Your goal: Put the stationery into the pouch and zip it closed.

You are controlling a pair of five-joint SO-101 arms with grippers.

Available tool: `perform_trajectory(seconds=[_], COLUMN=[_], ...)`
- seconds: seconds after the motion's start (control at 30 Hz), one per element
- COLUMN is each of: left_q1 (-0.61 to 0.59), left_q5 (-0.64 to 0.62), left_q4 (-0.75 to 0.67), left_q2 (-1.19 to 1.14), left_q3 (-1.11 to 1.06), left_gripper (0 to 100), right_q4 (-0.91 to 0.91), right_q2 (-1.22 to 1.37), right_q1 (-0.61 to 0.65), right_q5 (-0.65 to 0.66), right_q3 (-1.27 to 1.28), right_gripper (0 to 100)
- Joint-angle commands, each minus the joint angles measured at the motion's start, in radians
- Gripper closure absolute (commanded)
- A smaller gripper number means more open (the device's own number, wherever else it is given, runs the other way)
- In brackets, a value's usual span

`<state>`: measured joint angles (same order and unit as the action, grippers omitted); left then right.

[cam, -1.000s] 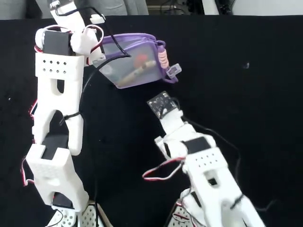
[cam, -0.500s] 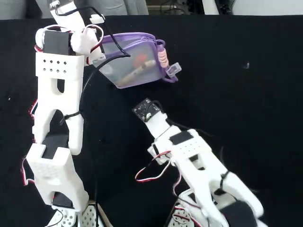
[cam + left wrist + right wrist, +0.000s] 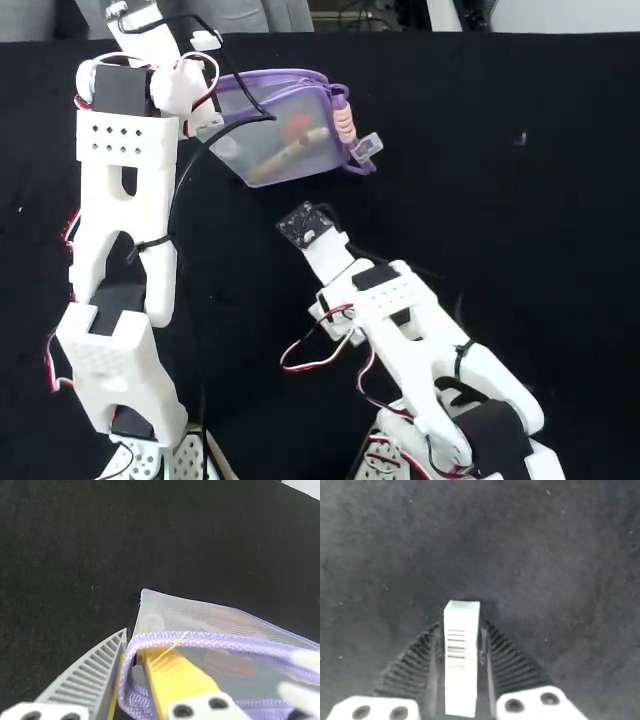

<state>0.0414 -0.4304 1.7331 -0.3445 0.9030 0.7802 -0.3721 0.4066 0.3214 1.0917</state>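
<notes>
It looked like a robotics lab or a maker's workbench. A table draped in plain black cloth (image 3: 520,200) bore a white printed-plastic left arm (image 3: 125,200) and a matching right arm (image 3: 420,340), their bolt holes showing and looped red-and-white wires (image 3: 310,355) left bare. Dark equipment (image 3: 400,12) sat behind the table's far edge.

Light even and diffuse, from overhead. The matte black cloth desk (image 3: 540,220) soaks it up; shadows barely register. Very bright: white plastic left arm (image 3: 120,200). Mild sheen on translucent purple-edged mesh pouch (image 3: 235,625).
</notes>
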Motion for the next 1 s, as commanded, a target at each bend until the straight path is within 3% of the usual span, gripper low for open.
perform_trajectory(seconds=[0.0,0.27,0.53,0.87,0.97], left_q1=[-0.002,0.002,0.004,0.122,0.134], left_q5=[-0.008,-0.006,-0.005,0.038,0.04], left_q4=[-0.005,-0.005,-0.003,0.002,0.009], left_q2=[-0.048,-0.048,-0.048,-0.046,-0.034], left_q3=[-0.016,-0.016,-0.016,-0.016,0.002], left_gripper=[97,97,97,97,97], right_q4=[0.057,0.195,0.193,0.129,0.087], right_q2=[-0.104,-0.498,-0.854,-0.802,-0.762], right_q1=[-0.087,-0.12,-0.12,-0.12,-0.12], right_q5=[0.032,0.031,0.006,-0.002,-0.057], right_q3=[-0.05,-0.05,-0.067,-0.332,-0.414], right_gripper=[98.7,98.7,98.7,98.7,98.7])
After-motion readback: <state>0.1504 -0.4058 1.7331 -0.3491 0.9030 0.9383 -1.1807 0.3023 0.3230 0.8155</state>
